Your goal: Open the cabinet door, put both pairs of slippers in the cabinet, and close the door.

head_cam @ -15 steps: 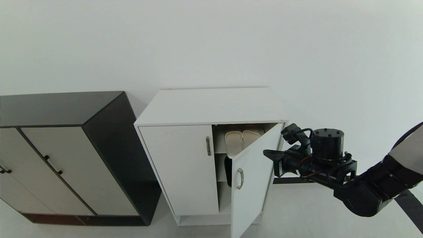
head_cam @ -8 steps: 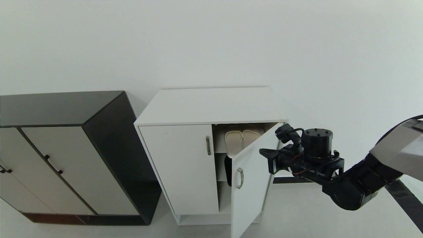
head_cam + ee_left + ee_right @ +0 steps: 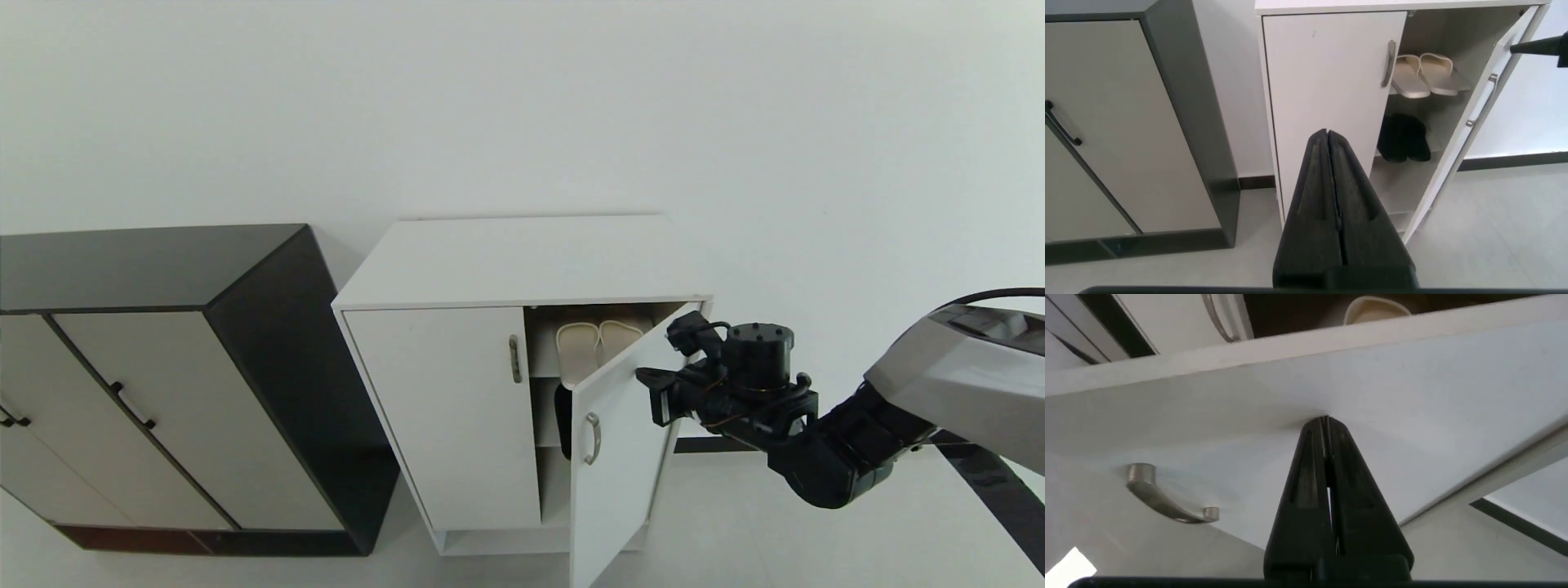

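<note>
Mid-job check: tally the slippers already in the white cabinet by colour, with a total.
Beige slippers: 1 pair, top shelf
Black slippers: 1 pair, shelf below
Total: 2 pairs inside the white cabinet; its right door is partly open.

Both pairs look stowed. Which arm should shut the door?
Right. The right gripper, shut, has its tip against the outer face of the open door; the left gripper hangs back, facing the closed door.
</note>
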